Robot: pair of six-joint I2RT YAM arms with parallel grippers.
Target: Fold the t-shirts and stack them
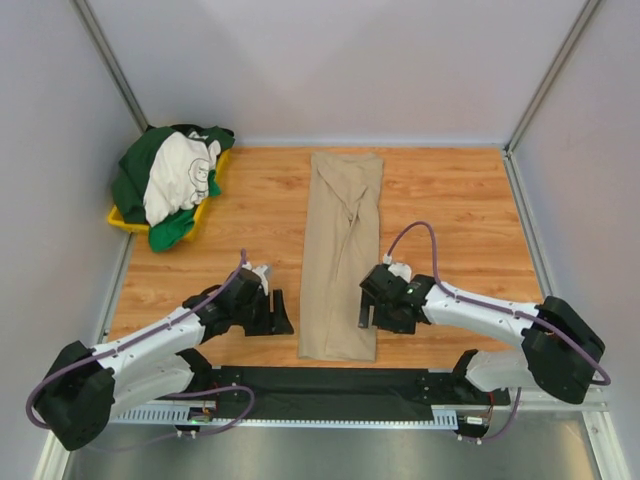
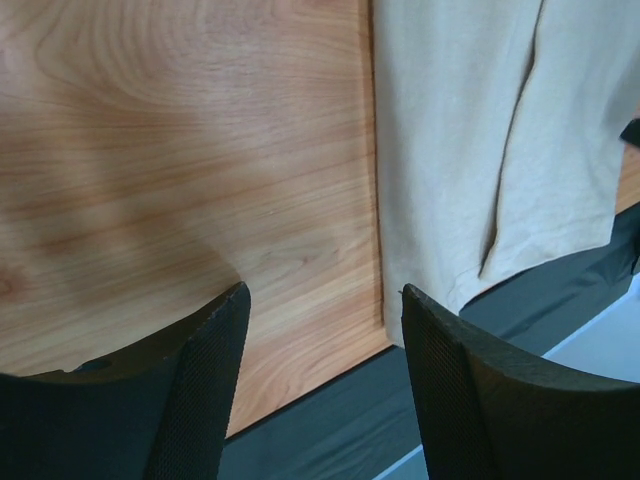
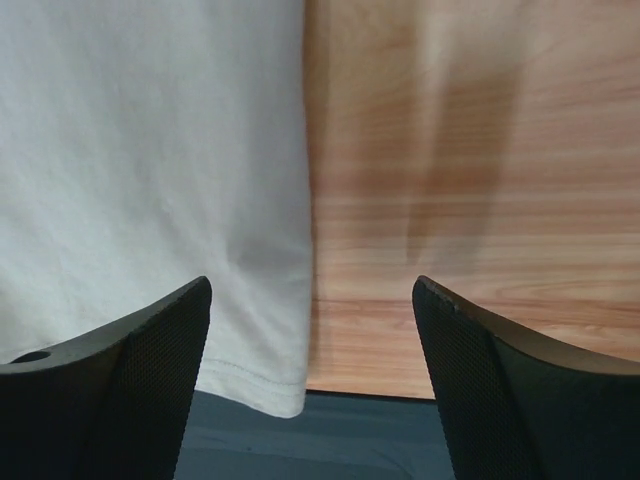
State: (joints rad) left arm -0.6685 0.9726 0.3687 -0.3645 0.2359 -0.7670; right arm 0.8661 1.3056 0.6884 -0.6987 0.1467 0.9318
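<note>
A tan t-shirt (image 1: 342, 255) lies folded lengthwise into a long strip down the middle of the wooden table. My left gripper (image 1: 281, 312) is open and empty, low over the table just left of the shirt's near left corner. In the left wrist view (image 2: 322, 290) the shirt (image 2: 460, 150) lies to the upper right. My right gripper (image 1: 366, 312) is open and empty at the shirt's near right edge. In the right wrist view (image 3: 312, 280) the shirt's hem corner (image 3: 270, 380) lies between the fingers. A dark green shirt (image 1: 135, 165), a cream-white shirt (image 1: 180, 178) and a bright green shirt (image 1: 170, 235) are heaped at the far left.
The heap sits in a yellow tray (image 1: 125, 222) at the far left corner. A black mat strip (image 1: 330, 382) runs along the near table edge under the shirt's hem. Grey walls close in the sides and back.
</note>
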